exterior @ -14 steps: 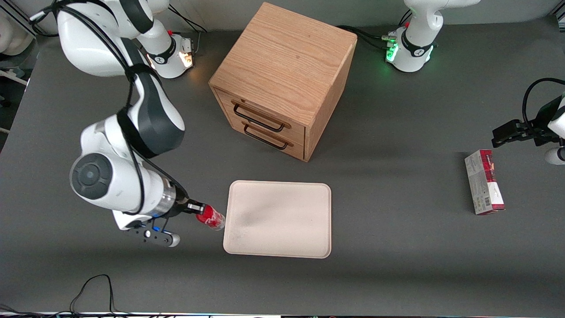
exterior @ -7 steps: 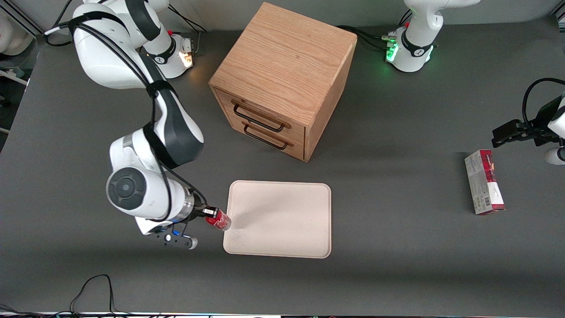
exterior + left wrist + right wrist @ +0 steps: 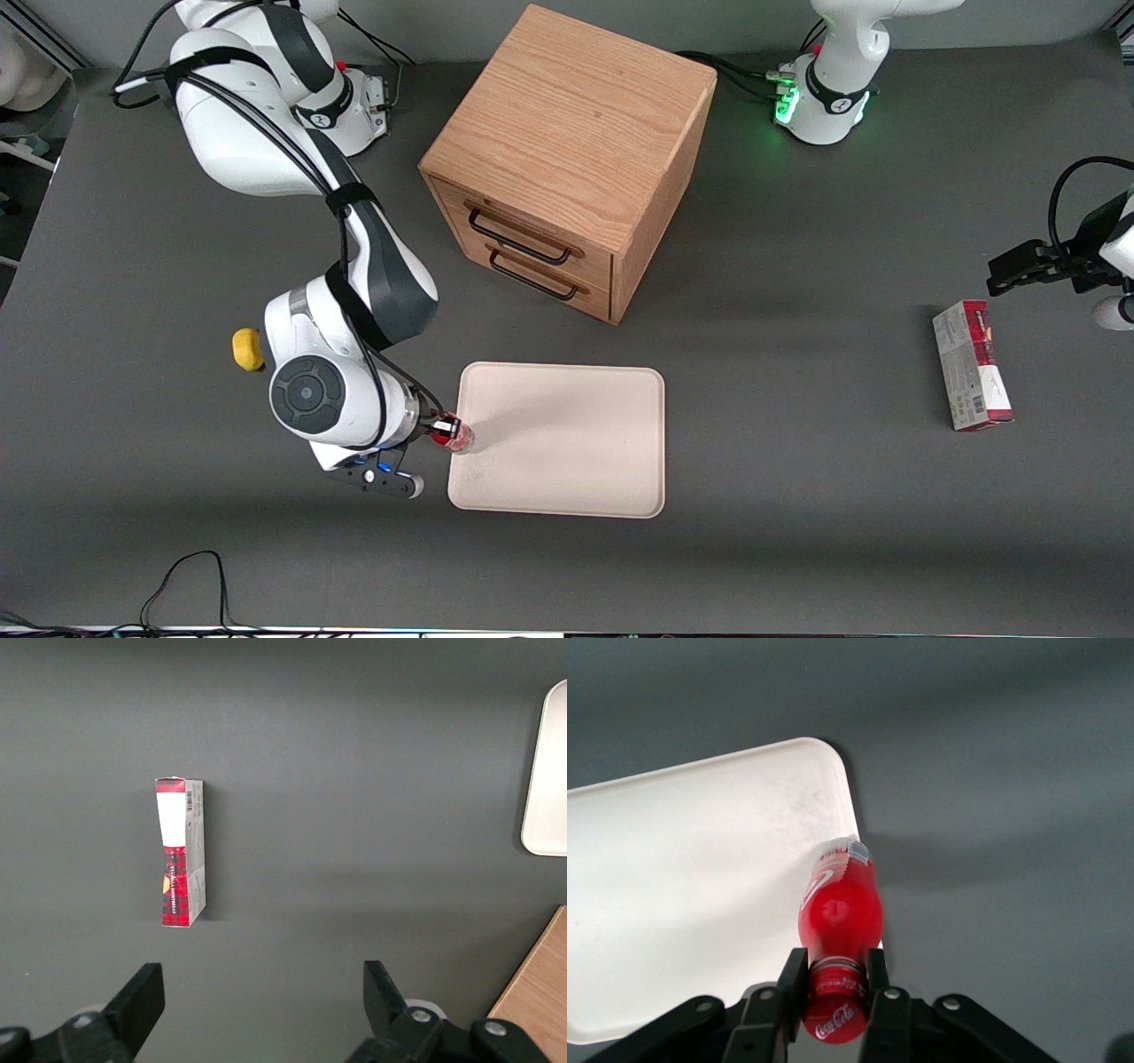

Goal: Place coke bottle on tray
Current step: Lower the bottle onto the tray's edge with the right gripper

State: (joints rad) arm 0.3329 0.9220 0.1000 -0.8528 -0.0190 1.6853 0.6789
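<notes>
My right gripper [image 3: 436, 431] [image 3: 834, 981] is shut on the neck of the small red coke bottle [image 3: 455, 436] [image 3: 840, 908], just under its red cap. The bottle hangs in the air, its clear base pointing down over the rim of the cream-pink tray [image 3: 567, 443] [image 3: 682, 904] at the tray's edge toward the working arm's end of the table. The tray lies flat on the grey table, nearer to the front camera than the wooden drawer cabinet [image 3: 567, 159], with nothing on it.
A small yellow object [image 3: 247, 349] lies on the table beside my right arm. A red-and-white carton box [image 3: 972, 364] [image 3: 182, 852] lies toward the parked arm's end of the table. The cabinet's two drawers are shut.
My right arm has carried the bottle toward the tray; its base now overhangs the tray's rim. The arm's shift uncovered the yellow object.
</notes>
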